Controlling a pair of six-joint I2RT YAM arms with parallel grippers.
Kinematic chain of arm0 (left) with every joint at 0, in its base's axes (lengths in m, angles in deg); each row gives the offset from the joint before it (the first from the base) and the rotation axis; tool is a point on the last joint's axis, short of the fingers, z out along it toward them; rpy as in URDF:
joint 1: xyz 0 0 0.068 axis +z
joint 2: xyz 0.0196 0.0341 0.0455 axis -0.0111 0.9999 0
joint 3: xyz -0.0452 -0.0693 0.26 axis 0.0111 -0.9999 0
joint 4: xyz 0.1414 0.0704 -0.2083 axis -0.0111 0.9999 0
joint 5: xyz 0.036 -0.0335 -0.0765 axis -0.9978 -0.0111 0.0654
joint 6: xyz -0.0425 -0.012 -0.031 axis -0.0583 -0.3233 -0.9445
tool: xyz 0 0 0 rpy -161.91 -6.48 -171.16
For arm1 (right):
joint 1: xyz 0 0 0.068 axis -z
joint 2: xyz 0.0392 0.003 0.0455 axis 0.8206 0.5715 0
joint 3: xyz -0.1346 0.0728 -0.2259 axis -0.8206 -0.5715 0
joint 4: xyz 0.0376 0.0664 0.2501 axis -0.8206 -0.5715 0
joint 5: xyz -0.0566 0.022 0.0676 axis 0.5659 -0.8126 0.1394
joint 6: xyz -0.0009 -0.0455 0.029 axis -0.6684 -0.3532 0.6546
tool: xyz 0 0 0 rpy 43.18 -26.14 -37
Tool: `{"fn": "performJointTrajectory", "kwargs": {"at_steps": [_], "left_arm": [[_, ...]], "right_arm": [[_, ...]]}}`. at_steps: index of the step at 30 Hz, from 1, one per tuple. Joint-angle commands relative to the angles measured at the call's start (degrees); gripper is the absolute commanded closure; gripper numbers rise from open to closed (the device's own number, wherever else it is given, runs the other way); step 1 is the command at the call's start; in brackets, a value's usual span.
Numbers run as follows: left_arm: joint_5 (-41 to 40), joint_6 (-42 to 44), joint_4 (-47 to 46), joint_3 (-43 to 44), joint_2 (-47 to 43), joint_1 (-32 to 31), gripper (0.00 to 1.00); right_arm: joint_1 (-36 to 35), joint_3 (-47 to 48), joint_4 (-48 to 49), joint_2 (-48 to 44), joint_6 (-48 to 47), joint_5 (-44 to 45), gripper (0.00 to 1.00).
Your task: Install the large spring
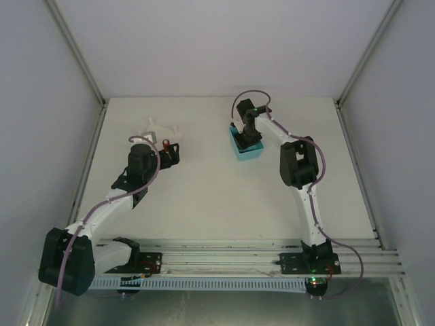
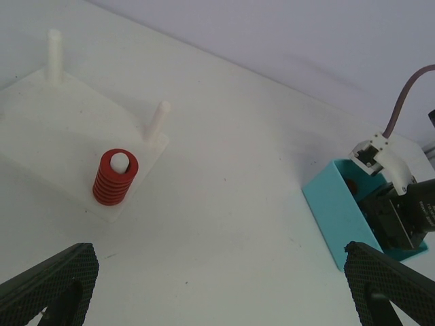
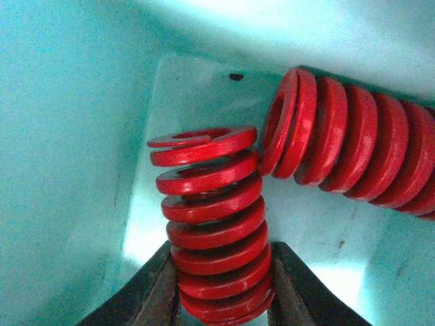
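Note:
My right gripper (image 3: 221,295) is down inside the teal bin (image 1: 247,152) and shut on the end coils of a thick red spring (image 3: 211,217) that lies on its side. A second, longer red spring (image 3: 353,149) lies on its side in the bin (image 3: 75,136), touching the held one's other end. My left gripper (image 2: 217,288) is open and empty over bare table, just short of the white peg base (image 2: 47,129). A short red spring (image 2: 115,178) sits on the base's nearest peg. Two bare white pegs (image 2: 156,122) stand behind it.
The peg base (image 1: 158,129) is at the back left of the table and the teal bin (image 2: 340,210) at back centre-right, with bare table between them. White enclosure walls rise on three sides. The right arm's wrist (image 2: 401,217) fills the bin's opening.

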Motion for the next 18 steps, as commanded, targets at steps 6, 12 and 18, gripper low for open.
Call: {"fn": "performJointTrajectory", "kwargs": {"at_steps": [6,12,18], "left_arm": [[-1.1,0.2,0.7,3.3,-0.7,-0.5,0.01],[-1.5,0.2,0.8,3.5,-0.4,-0.8,0.01],[-2.1,0.2,0.8,3.7,-0.3,-1.0,0.01]], "right_arm": [[0.3,-5.8,8.0,-7.3,4.1,-1.5,0.84],[0.4,-6.8,10.7,-8.6,4.6,-3.9,0.85],[0.4,-7.0,10.7,-8.9,4.4,-3.9,0.86]]}}
